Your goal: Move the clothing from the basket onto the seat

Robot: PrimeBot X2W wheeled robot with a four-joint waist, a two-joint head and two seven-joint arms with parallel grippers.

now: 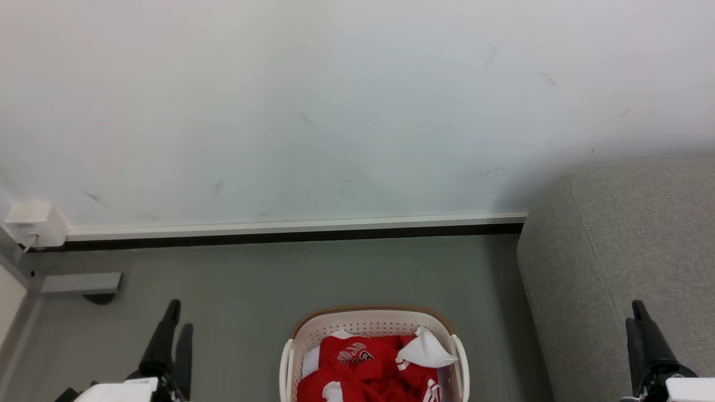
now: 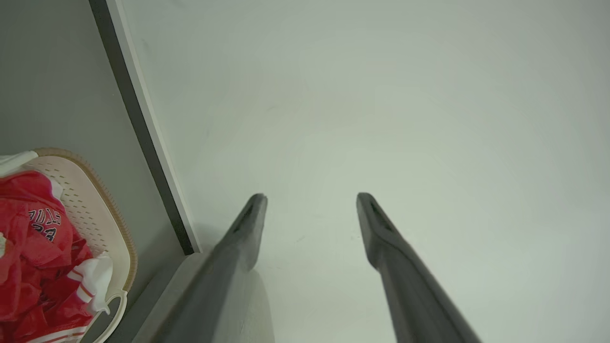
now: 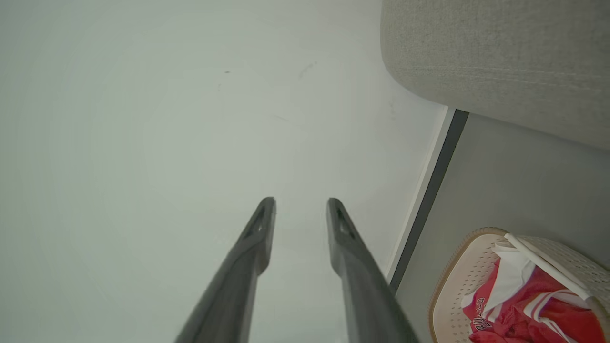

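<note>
The big grey seat (image 1: 625,251) stands on the robot's right. The basket (image 1: 368,311) sits on the floor (image 1: 251,279) beside it. The red and white clothing (image 1: 363,363) is piled inside. The left tool (image 1: 180,315) and right tool (image 1: 633,314) are both spread apart, holding nothing. Best, I think: bend down, reach one tool straight into the pile, and pinch a thick bunch.

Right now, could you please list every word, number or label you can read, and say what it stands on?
"ULLS": dark arched lettering on the red jersey in the basket; its start is folded away.
Digits beneath it: too creased to read.
White wall box: no legible marking.
</note>
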